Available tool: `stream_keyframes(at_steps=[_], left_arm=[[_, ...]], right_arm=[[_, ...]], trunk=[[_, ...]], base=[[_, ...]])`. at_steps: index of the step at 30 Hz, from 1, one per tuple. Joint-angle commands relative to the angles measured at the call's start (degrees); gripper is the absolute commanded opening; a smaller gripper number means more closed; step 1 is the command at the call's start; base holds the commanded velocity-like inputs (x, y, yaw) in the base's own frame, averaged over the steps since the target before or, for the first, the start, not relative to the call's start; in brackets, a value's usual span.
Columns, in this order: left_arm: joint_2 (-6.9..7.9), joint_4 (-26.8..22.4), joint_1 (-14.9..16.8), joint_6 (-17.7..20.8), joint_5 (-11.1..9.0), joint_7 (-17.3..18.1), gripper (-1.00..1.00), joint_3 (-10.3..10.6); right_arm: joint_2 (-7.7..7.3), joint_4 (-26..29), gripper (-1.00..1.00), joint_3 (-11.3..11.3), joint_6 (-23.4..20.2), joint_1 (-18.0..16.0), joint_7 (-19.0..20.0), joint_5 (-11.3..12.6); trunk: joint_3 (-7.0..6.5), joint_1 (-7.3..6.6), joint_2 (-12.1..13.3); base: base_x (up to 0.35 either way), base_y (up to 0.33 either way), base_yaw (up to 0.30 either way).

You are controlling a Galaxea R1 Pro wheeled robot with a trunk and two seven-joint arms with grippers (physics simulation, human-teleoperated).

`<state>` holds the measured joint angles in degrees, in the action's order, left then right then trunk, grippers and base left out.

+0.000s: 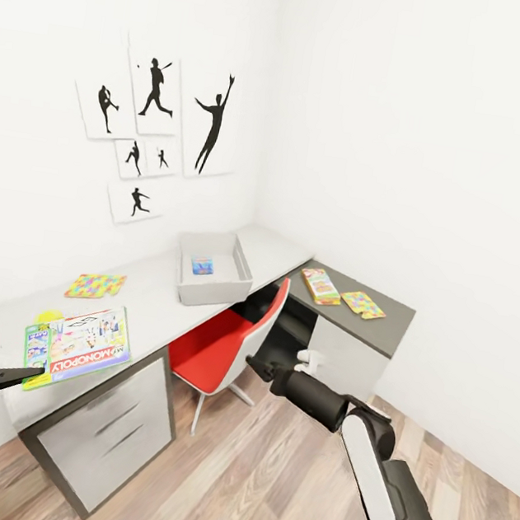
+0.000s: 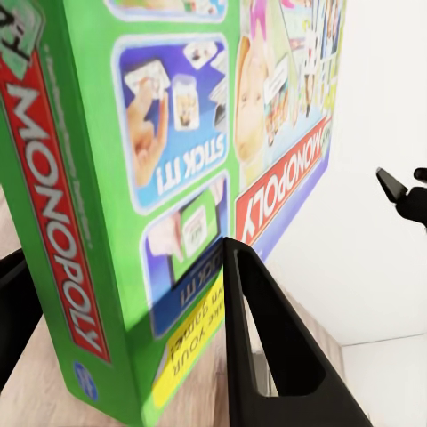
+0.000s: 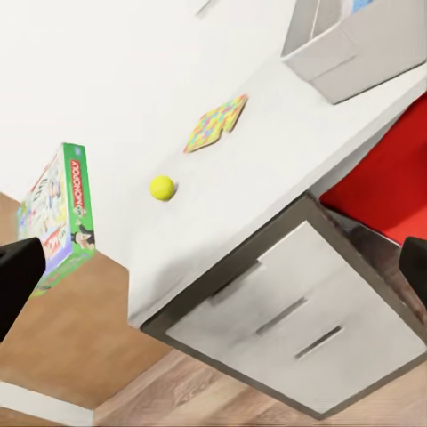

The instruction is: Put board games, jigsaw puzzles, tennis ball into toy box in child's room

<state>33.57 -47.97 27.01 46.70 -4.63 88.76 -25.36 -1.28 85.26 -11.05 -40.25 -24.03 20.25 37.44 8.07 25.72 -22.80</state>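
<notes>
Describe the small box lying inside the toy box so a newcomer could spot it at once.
Start at the light grey desk under the black silhouette prints. Near its corner, above the red chair, sits the grey toy box. The small blue box lies flat on its floor, the only thing inside.

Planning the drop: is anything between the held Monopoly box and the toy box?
Nothing visible blocks it. The left gripper holds the Monopoly box above the table end. The jigsaw puzzle and tennis ball lie low on the table beneath that route. The toy box is open-topped.
</notes>
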Motion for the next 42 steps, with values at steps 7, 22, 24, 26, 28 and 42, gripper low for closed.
stream_keyframes(at_steps=[7,22,24,26,28,42], left_arm=[[0.01,0.0,0.1,0.6,0.0,0.2,-1.0,0.0],[0.22,-4.3,4.1,6.9,-0.2,0.5,-1.0,0.0],[0.2,-6.8,6.0,9.6,-0.1,0.2,-1.0,0.2],[0.16,-9.3,9.0,11.7,-0.1,-0.7,-1.0,0.3],[0.01,-10.3,12.3,12.4,0.0,-1.9,-1.0,1.2],[-8.67,-9.0,23.3,12.7,1.1,-19.4,-1.0,11.7]], right_arm=[[-0.28,0.8,1.0,4.2,-2.5,-0.1,0.4,0.8],[-0.27,0.2,1.0,8.0,-2.6,-0.1,4.9,0.9],[-0.29,0.1,1.0,8.0,-2.6,-0.1,4.9,0.9],[-0.3,0.1,1.0,8.0,-2.6,-0.1,4.9,0.9],[-0.3,0.1,1.0,8.0,-2.6,-0.1,4.9,0.9],[-0.23,0.1,1.0,8.0,-2.5,-0.1,4.9,0.8]], trunk=[[0.12,0.06,-0.1],[0.12,0.06,-0.1],[0.12,0.06,-0.1],[0.12,0.06,-0.1],[0.12,0.06,-0.1],[0.12,0.06,-0.1]], base=[[0.305,-0.138,0.001],[0.304,-0.176,0.0],[0.298,-0.201,0.0],[0.298,-0.202,0.0],[0.298,-0.203,0.0],[0.298,-0.186,0.0]])
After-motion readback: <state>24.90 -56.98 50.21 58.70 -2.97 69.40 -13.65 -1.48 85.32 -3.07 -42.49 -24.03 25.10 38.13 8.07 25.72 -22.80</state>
